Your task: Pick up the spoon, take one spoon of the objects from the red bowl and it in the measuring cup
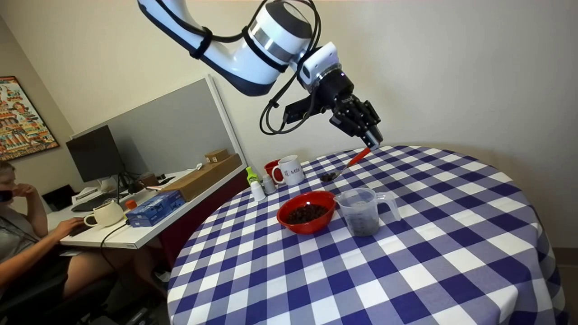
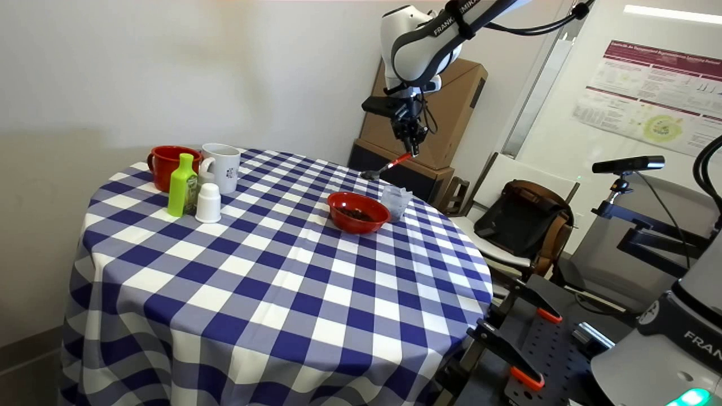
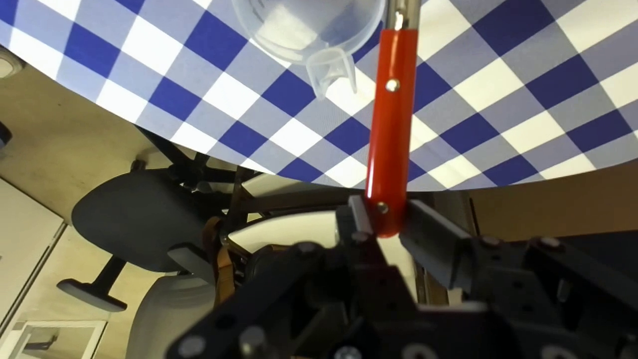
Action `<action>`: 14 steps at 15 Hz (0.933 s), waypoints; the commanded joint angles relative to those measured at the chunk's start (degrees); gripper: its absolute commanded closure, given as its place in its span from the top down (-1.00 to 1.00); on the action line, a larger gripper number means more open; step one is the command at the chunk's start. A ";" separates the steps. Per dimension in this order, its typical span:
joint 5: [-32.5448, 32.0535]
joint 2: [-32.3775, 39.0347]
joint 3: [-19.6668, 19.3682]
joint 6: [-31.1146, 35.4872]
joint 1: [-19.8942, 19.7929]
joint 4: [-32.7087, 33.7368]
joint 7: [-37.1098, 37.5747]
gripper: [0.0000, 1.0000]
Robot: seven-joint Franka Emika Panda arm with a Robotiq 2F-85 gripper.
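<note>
Wrist view: pincer (image 3: 385,214) grips spoon (image 3: 392,119), jaws seemingly barely parted

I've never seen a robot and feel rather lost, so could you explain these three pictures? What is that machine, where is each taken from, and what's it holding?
The machine is a robot arm; the black pinching end is its gripper. Two pictures are taken from outside it, from different places. The third comes from the camera on its wrist, so the gripper looms large at the bottom. The gripper holds a spoon by its red handle; the scoop, loaded with dark bits, is up in the air. On the checked cloth stands a red bowl with more dark bits, and a clear cup beside it. Apart from these stand a white mug, a red mug, a green bottle, a white container and a grey one.
</note>
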 commanded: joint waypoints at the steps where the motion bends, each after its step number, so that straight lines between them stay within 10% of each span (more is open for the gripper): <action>1: 2.37 0.10 -1.64 -1.67 -0.36 1.91 -1.91 -0.86; 14: 0.24 -0.87 -5.69 -0.12 -1.77 -0.02 -0.72 -0.86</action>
